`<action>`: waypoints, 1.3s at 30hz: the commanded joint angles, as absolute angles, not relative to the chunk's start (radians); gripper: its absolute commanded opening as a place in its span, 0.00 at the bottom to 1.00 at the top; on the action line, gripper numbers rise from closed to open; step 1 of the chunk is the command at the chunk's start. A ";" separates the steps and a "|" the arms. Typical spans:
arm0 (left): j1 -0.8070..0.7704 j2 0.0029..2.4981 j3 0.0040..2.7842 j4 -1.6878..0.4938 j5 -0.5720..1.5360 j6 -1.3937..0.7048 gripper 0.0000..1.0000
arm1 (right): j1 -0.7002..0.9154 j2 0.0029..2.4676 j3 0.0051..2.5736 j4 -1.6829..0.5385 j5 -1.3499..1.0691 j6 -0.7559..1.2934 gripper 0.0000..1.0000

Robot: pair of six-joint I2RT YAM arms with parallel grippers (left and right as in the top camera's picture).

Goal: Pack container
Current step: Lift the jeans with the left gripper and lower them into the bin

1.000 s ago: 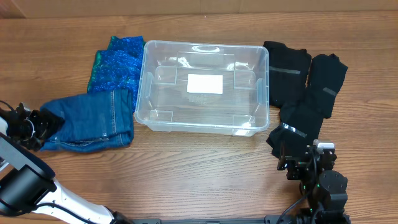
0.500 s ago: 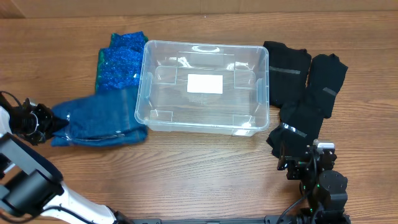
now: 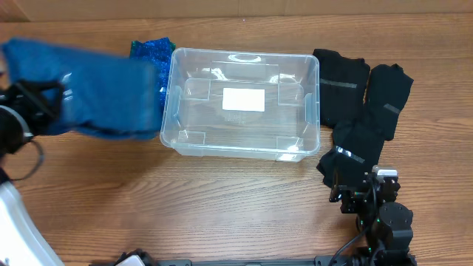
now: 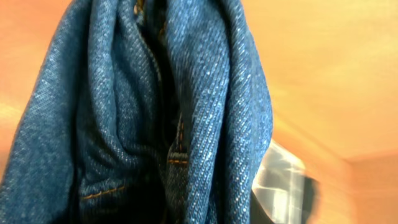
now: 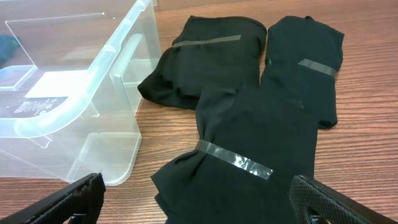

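Container [image 3: 241, 145] sits center of surface [image 3: 222, 207]. My L end effector [image 3: 33, 103] grips jeans [image 3: 100, 92], held aloft just left of it. R end effector [image 5: 196, 186] rests w/ fingers spread, beside black clothes [image 5: 249, 143].

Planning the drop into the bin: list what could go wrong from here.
The jeans hang bunched from the left claw; a trailing edge may catch the container rim and shove it. Denim fills the left wrist view, so that camera likely cannot guide the release.
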State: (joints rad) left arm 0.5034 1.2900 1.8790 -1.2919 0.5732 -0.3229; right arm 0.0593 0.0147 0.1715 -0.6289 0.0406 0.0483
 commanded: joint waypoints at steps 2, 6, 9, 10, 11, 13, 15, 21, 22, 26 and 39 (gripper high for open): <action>0.247 1.232 1.908 -1.106 0.579 -0.622 0.04 | 0.057 0.004 0.154 -0.629 0.042 0.049 1.00; -0.020 1.266 1.883 -0.976 0.367 -0.730 0.04 | 0.057 0.004 0.154 -0.629 0.042 0.049 1.00; -0.186 1.340 1.878 -0.931 0.227 -0.806 0.04 | 0.057 0.004 0.154 -0.629 0.042 0.049 1.00; -0.235 1.371 1.878 -0.923 0.190 -0.840 0.04 | 0.057 0.004 0.154 -0.629 0.042 0.049 1.00; -0.318 1.440 1.878 -0.910 0.131 -0.900 0.04 | 0.057 0.004 0.154 -0.629 0.042 0.049 1.00; -0.373 1.498 1.878 -0.904 0.104 -0.940 0.04 | 0.057 0.004 0.154 -0.629 0.042 0.049 1.00; -0.424 1.567 1.878 -0.906 0.080 -0.988 0.04 | 0.057 0.004 0.154 -0.629 0.042 0.049 1.00; -0.521 1.729 1.878 -0.923 0.004 -1.063 0.04 | 0.057 0.004 0.154 -0.629 0.042 0.049 1.00; -0.533 1.751 1.878 -0.925 0.004 -1.063 0.04 | 0.057 0.004 0.154 -0.629 0.042 0.049 1.00; -0.580 1.829 1.878 -0.965 -0.061 -1.077 0.04 | 0.057 0.004 0.154 -0.629 0.042 0.049 1.00; -0.433 1.662 1.882 -1.169 -0.115 -0.750 1.00 | 0.057 0.004 0.154 -0.629 0.042 0.049 1.00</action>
